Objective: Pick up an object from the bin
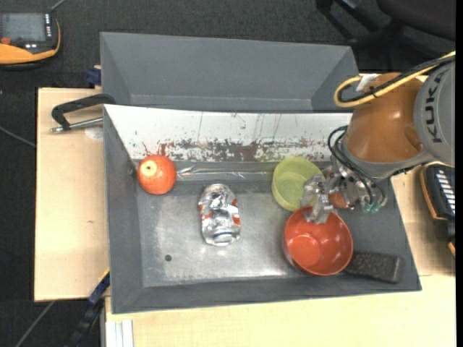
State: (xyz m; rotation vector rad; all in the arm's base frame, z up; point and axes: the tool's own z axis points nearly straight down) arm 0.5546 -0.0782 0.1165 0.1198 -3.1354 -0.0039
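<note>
Fingers of the gripper are reaching down onto the far rim of a red bowl. The metal tips are meeting the rim edge, but I cannot tell whether they are spread across it or pinched on it. Nothing is visibly hanging between them.

Just beyond the fingers, toward the back wall, a pale green cup is lying on its side, touching or nearly touching the bowl. On the near side, past the bowl, a flat black block is resting against the bin's front corner. Well off to the view's left, a crushed silver can is lying in the middle of the floor, and further still an orange-red apple is sitting by the back corner.

As a judgement, the pick is standing at the approach-or-grasp stage. The bowl is sitting flat on the floor, so the closing, if not done, and the whole lift are remaining.

The grey bin is showing a scuffed, dull metal floor, and reddish-brown speckles are running along the foot of its back wall. Around it, dark carpet is spreading out, with a black chair base standing past the bin's far corner.
</note>
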